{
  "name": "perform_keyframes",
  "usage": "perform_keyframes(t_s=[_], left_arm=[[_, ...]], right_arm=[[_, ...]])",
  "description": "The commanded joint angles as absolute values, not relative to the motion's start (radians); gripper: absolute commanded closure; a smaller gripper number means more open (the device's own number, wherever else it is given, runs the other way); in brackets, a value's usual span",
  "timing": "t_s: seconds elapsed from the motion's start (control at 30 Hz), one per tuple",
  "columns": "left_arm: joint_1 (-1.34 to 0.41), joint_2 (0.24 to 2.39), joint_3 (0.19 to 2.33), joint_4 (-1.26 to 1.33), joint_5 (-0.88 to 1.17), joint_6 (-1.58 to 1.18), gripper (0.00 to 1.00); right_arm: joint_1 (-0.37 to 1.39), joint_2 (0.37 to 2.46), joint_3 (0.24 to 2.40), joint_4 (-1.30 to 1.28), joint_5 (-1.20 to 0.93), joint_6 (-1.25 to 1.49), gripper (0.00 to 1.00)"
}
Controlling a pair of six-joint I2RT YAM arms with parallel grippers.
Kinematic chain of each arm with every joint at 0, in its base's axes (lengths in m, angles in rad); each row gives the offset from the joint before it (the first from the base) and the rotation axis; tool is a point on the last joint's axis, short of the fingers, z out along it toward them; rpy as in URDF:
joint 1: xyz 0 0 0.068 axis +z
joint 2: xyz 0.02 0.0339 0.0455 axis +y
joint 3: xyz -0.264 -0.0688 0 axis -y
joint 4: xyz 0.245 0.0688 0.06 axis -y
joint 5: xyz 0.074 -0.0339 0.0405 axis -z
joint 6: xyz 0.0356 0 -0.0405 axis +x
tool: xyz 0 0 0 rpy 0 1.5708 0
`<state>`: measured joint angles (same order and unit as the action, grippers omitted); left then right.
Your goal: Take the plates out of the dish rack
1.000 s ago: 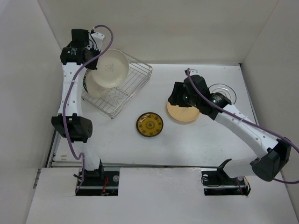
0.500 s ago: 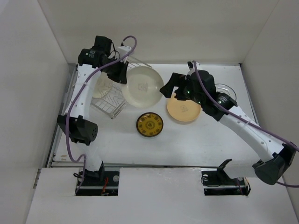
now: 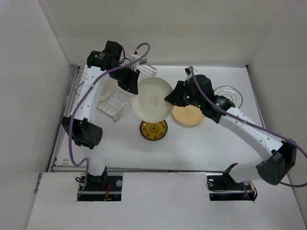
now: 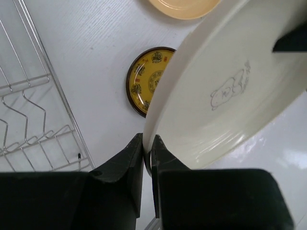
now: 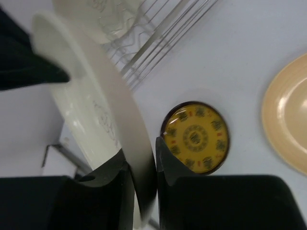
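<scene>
A white table (image 3: 206, 143) – boxed in by plain white walls (image 3: 192, 28) on three sides.

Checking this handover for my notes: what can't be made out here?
Top view: the patterned plate is mostly hidden under the right arm.
Top view: the cream plate covers part of the dark plate.
Left wrist view: the frame's edge cuts off the dish rack.
</scene>
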<state>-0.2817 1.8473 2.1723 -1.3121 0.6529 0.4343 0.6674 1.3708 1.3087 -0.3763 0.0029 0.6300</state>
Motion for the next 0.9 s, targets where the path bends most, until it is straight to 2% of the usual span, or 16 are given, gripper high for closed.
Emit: perform_keyframes(t_s=[0.0,0.07,0.43,0.53,0.6,0.67,0.7,0.8,0.83,0.87], left_arm=[[-0.328,1.853,2.175,-1.381,0.735,0.477,1.0],[-0.343,1.873,2.186,-1.381,0.726,0.477,1.0],[-0.385,1.939,2.16,-1.302,0.67,0.41,1.0],[-0.408,1.97,2.186,-1.302,0.646,0.4,0.93],[-0.431,1.999,2.198,-1.293,0.646,0.39,0.79],[-0.446,2.012,2.207,-1.293,0.646,0.39,0.73],[-0.462,2.023,2.207,-1.281,0.646,0.39,0.66],[-0.489,2.034,2.207,-1.261,0.646,0.38,0.6],[-0.489,2.046,2.217,-1.261,0.637,0.38,0.5],[-0.503,2.046,2.217,-1.261,0.637,0.38,0.45]], right_arm=[[0.661,1.333,1.269,-0.313,-0.005,0.661,0.85],[0.661,1.303,1.234,-0.304,-0.005,0.687,1.0],[0.661,1.148,1.03,-0.313,0.09,0.828,1.0],[0.661,1.071,0.947,-0.313,0.112,0.874,1.0],[0.661,1.02,0.919,-0.328,0.121,0.891,1.0],[0.661,0.982,0.89,-0.348,0.132,0.905,1.0],[0.661,0.971,0.89,-0.357,0.141,0.919,1.0],[0.661,0.931,0.859,-0.383,0.15,0.937,1.0],[0.661,0.922,0.847,-0.394,0.15,0.946,1.0],[0.661,0.913,0.847,-0.394,0.159,0.946,1.0]])
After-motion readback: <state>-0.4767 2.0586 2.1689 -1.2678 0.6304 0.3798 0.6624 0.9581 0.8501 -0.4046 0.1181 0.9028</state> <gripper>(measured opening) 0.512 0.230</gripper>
